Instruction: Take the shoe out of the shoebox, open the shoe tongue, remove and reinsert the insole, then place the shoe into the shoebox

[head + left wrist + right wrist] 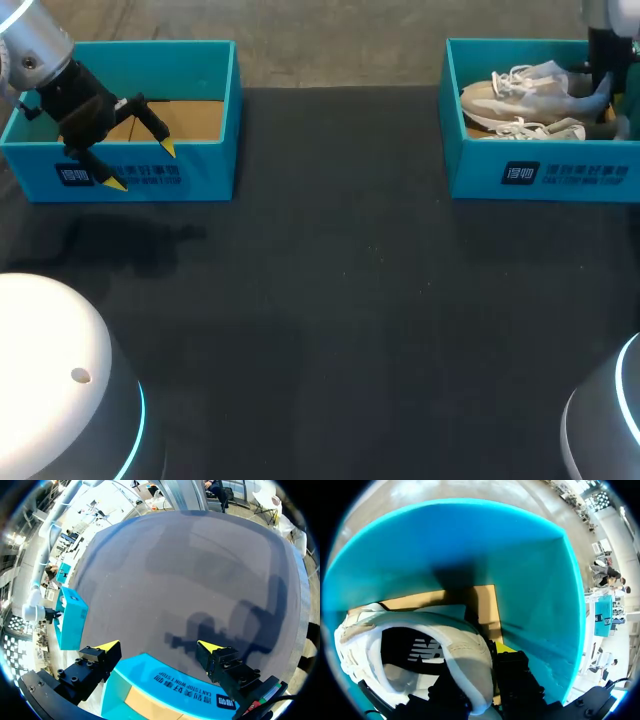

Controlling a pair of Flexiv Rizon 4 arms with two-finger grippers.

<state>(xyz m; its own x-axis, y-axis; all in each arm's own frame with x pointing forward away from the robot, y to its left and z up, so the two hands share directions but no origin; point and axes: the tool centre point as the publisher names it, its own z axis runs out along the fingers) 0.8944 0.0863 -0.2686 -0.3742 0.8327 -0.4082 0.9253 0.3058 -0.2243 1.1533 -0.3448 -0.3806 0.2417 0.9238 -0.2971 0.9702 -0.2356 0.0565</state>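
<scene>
Since the shoe [520, 95] lies inside the shoebox [545, 175] at the upper right of the frame, with its heel close to the box's right wall, a poor release is judged to be the main risk. The thin heel collar could slip if it is gripped too shallowly. The box could be dragged along if its wall is caught. The laces could be snagged on the second shoe [530, 130] beside it. The heel is seen right against the right jaws, which have been lowered into the box by the right arm [605, 40], but whether they are closed on it cannot be told. At the upper left, the left jaws are held wide apart and empty above the front wall of the other shoebox [150, 170], well apart across the dark surface [330, 300].
</scene>
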